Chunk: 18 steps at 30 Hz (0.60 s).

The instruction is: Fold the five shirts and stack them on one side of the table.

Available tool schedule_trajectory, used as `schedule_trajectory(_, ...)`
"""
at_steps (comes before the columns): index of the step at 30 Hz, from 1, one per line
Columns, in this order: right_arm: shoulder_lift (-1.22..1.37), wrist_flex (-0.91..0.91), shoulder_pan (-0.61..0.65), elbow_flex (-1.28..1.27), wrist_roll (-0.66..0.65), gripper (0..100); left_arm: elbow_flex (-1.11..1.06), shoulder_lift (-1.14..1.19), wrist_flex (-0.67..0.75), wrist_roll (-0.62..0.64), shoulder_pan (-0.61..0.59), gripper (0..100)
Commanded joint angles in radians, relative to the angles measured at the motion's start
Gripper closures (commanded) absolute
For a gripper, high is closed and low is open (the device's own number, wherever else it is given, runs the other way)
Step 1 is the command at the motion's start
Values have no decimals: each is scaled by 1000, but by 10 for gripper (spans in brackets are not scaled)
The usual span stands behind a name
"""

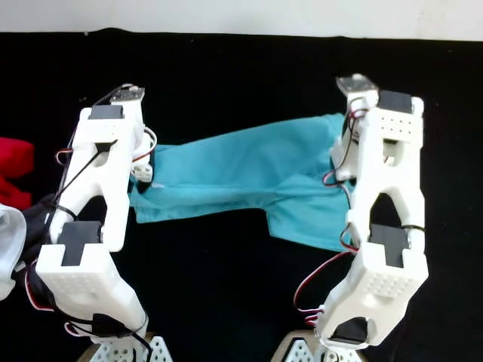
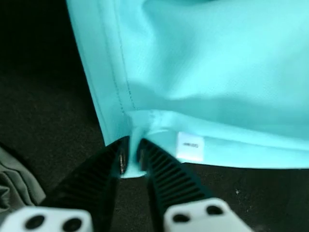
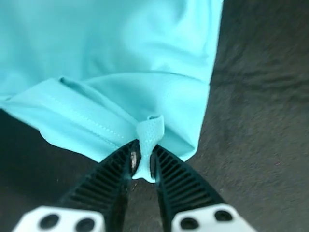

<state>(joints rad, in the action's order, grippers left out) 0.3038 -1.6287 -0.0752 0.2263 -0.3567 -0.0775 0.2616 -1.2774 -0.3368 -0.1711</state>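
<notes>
Teal shirt (image 1: pixel 249 177) stretched between both arms on black table (image 1: pixel 226 302).
Left gripper (image 2: pixel 133 157) clamped on one hem corner; right gripper (image 3: pixel 143 162) pinching the opposite edge fold; both jaws nearly closed.

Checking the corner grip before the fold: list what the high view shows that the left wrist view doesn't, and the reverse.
High view, not left wrist: the whole teal fabric shirt stretched out at full width, and a crumpled red cloth off to one side. Left wrist, not high: the left gripper, black and ribbed, shut on the shirt's hem corner beside a small white label. Both: the shirt and the black table cover.
</notes>
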Motion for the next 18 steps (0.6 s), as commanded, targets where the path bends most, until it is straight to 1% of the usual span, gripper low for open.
schedule_trajectory(1, -50, 27, -4, -42, -49, 993, 10, -18, 12, -9, -13, 815)
schedule_trajectory(5, -150, 90, -2, -153, -98, 993, 19, -19, 15, -9, -19, 808)
schedule_trajectory(9, -219, 117, -2, -280, -160, 987, 108, -19, -3, -6, -22, 808)
schedule_trajectory(11, -245, 117, -2, -328, -183, 939, 180, -18, -40, -5, -21, 808)
schedule_trajectory(15, -320, 117, -1, -364, -187, 772, 297, -8, -75, -5, -16, 808)
schedule_trajectory(16, -341, 116, 4, -363, -187, 748, 309, -7, -75, -5, -15, 808)
schedule_trajectory(18, -390, 111, 12, -363, -187, 751, 309, -5, -61, -3, -13, 808)
